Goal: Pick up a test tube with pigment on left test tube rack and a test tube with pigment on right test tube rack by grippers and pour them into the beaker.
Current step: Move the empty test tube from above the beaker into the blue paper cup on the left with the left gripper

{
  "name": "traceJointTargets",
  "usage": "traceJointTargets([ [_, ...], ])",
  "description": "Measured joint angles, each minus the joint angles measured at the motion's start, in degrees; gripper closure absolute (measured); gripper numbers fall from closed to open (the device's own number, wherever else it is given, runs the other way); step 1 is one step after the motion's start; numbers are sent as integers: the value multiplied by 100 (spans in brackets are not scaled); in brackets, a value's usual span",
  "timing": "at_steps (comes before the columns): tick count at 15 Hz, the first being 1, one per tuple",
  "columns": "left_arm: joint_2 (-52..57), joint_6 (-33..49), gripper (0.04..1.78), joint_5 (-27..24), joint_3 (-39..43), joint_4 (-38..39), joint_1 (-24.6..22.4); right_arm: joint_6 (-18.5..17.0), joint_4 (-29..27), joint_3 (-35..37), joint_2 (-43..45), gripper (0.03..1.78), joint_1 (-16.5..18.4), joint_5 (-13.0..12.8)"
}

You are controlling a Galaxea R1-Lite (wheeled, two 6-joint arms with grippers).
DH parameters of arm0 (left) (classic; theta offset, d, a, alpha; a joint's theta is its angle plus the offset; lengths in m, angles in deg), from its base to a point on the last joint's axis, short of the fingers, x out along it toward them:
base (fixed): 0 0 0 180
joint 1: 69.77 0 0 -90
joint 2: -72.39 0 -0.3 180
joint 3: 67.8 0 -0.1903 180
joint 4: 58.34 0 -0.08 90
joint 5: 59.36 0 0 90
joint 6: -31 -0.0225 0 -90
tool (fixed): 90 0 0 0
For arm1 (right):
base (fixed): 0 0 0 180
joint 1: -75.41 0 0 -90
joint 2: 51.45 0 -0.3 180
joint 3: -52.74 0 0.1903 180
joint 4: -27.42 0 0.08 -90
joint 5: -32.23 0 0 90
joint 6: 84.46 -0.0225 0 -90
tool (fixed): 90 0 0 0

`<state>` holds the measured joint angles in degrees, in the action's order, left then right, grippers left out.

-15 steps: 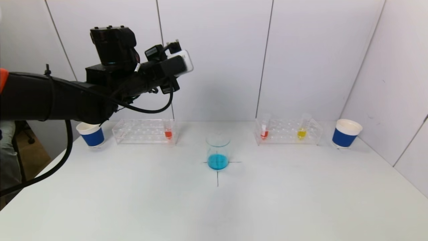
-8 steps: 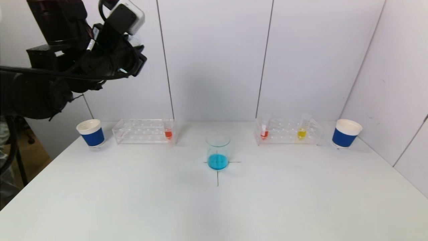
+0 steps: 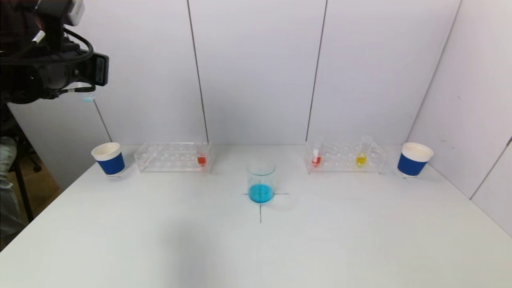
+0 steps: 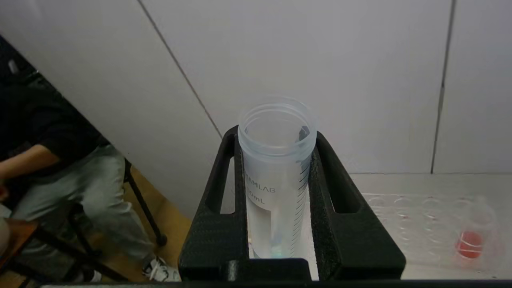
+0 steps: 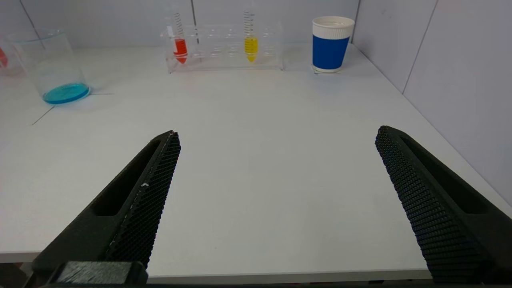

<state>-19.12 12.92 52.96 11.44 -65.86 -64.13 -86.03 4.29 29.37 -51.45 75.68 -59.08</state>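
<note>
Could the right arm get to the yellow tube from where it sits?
Probably yes: the right gripper is open and empty, and only bare table lies between it and the yellow tube standing in its rack.

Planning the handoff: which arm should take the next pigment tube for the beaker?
Right, probably. The right gripper is open and empty, facing the right rack with its red tube and yellow tube. The left gripper, raised at far left, is shut on a drained tube.
</note>
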Motion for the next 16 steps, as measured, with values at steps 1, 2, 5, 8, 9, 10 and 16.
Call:
traceJointTargets([
  [1,33,212,137,17,-22,-78,-168,1,-2,0,0,4,0,2],
  [2,55,367,137,26,-30,-116,-325,0,-2,0,0,4,0,0],
  [5,44,681,137,24,-35,-251,-845,1,-2,0,0,4,0,0],
  [8,-122,898,137,-50,-46,-216,-1310,0,0,0,0,4,-2,0],
  [9,-210,946,137,-57,-61,-166,-1413,0,0,0,0,4,0,-2],
  [10,-304,1017,137,-68,-71,-72,-1493,0,0,0,0,4,0,0],
  [16,-1070,1185,137,-174,-83,940,-1774,0,0,0,0,4,0,0],
])
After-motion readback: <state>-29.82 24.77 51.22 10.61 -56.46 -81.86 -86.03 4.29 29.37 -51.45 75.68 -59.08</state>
